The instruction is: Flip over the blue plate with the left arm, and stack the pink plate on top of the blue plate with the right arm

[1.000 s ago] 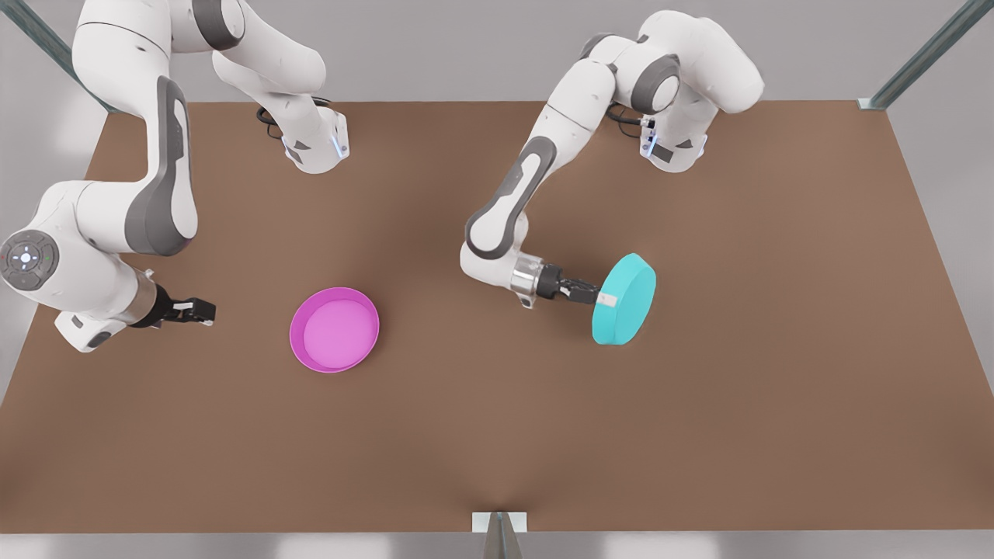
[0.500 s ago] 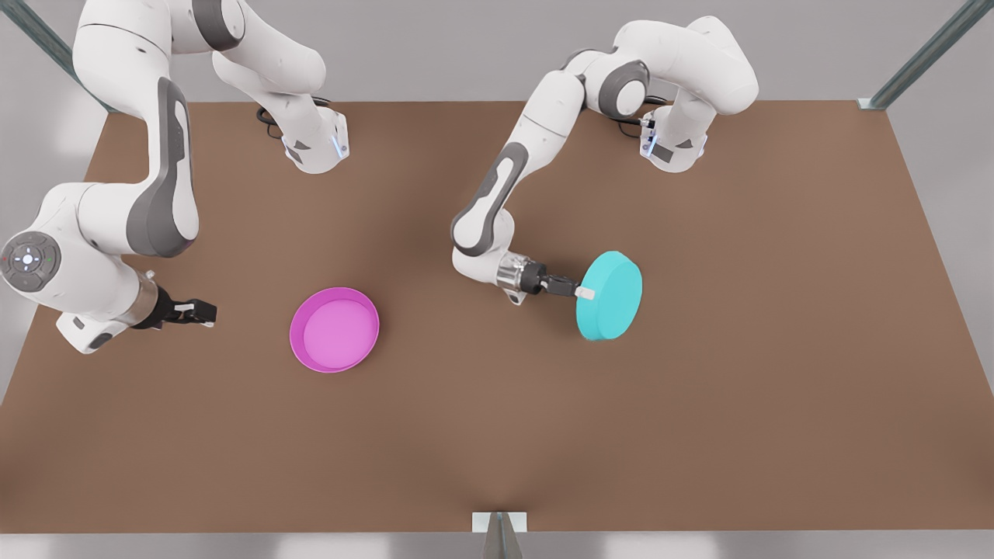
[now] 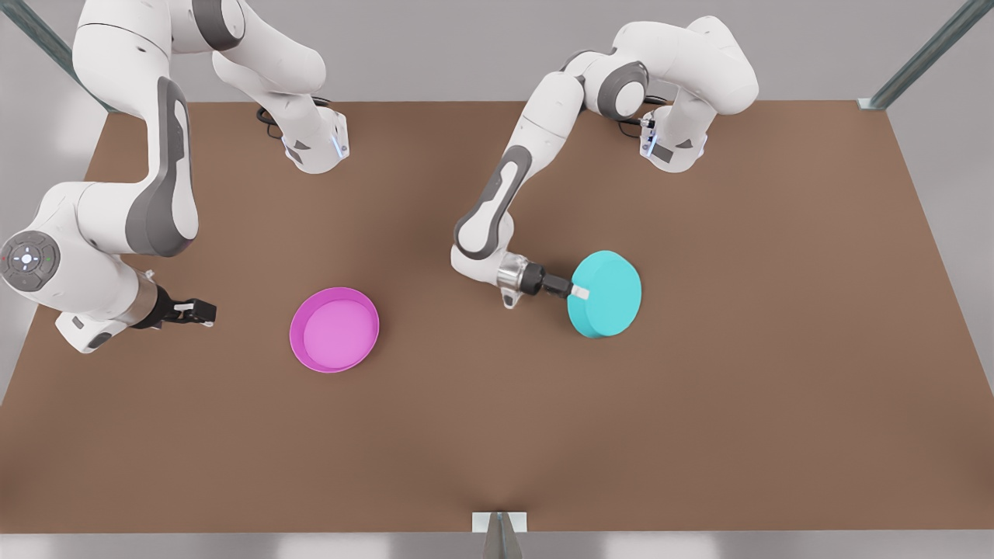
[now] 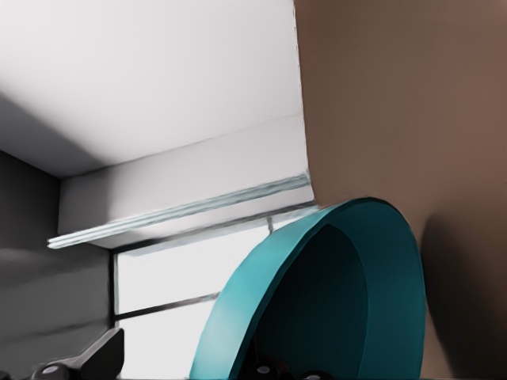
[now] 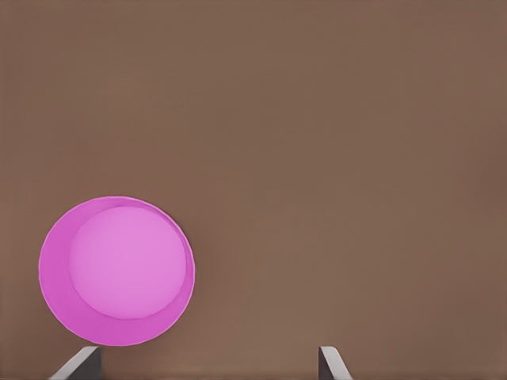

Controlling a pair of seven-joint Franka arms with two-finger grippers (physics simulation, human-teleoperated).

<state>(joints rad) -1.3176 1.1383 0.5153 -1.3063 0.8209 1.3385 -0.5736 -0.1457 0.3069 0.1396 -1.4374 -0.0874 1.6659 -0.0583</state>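
The blue plate (image 3: 607,293) is turned base-up and still tilted over the table on the front view's right. My left gripper (image 3: 578,292) is open around its rim at the side nearer the table's middle. The left wrist view looks into the plate's dark hollow underside (image 4: 388,269). The pink plate (image 3: 335,329) sits upright on the table at the front view's centre left, also seen in the right wrist view (image 5: 117,271). My right gripper (image 3: 203,312) waits open to the front view's left of the pink plate, apart from it, with its fingertips (image 5: 81,364) spread wide.
The brown table (image 3: 497,435) has open room in front of and between both plates. The two arm bases (image 3: 314,147) stand along the far edge. Metal frame posts (image 3: 916,62) rise at the far corners, and a bracket (image 3: 499,522) sits at the near edge.
The left arm has tipped the blue plate from steeply on edge to a gentler slant, base up, shifting it slightly toward the front view's left. The right arm and pink plate have not moved.
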